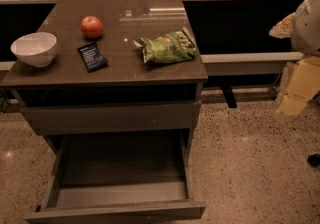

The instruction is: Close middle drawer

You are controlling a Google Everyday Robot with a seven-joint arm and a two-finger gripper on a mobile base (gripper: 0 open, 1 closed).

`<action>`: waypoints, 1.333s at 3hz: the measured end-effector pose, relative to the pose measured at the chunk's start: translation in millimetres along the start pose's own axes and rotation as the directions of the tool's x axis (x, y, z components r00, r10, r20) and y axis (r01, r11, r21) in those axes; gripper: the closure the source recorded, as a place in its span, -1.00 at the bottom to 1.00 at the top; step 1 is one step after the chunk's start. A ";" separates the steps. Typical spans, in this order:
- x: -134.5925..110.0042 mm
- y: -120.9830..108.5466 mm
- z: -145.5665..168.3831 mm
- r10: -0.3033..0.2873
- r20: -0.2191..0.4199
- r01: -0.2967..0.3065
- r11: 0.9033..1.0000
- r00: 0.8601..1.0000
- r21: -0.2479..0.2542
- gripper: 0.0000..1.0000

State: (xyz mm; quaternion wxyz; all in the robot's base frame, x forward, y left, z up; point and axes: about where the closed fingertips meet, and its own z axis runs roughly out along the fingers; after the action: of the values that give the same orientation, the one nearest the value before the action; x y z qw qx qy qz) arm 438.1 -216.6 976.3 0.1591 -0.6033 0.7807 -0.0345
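Camera view. A grey-brown cabinet (125, 65) with a flat, glossy top stands on a speckled stone floor (250, 158).

The middle drawer (120, 168), a wide, deep, grey-brown drawer with a plain, handleless front, is pulled far out toward the camera. Its matching grey inner box is fully exposed and holds nothing. Its front panel lies along the lower edge of the picture, well clear of the cabinet body. Above it sits the slightly narrower grey upper drawer front (112, 116), with a dark gap between it and the cabinet top.

Four items rest on the cabinet top:
- a round white bowl (34, 48) at the left edge;
- a red apple (92, 26) behind and to the right of the bowl;
- a small, flat, dark blue packet (92, 57) just in front of the apple;
- a crumpled green foil bag (166, 47) toward the right side, apart from the other three.

The pale yellow gripper (291, 103) hangs from the white arm at the right edge, well to the right of the cabinet, above the floor and touching nothing. It is open.
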 end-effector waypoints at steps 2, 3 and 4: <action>-9.6 -5.7 61.9 -0.096 0.014 0.097 0.993 0.995 -0.071 -1.00; 1.2 19.0 141.2 -0.111 0.069 0.119 0.983 0.991 -0.140 -1.00; 4.3 48.4 186.0 -0.226 0.046 0.230 0.969 0.973 -0.093 -1.00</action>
State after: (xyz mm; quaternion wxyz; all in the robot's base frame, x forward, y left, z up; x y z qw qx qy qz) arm 446.1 -182.0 787.4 0.1383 -0.6966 0.7040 -0.0038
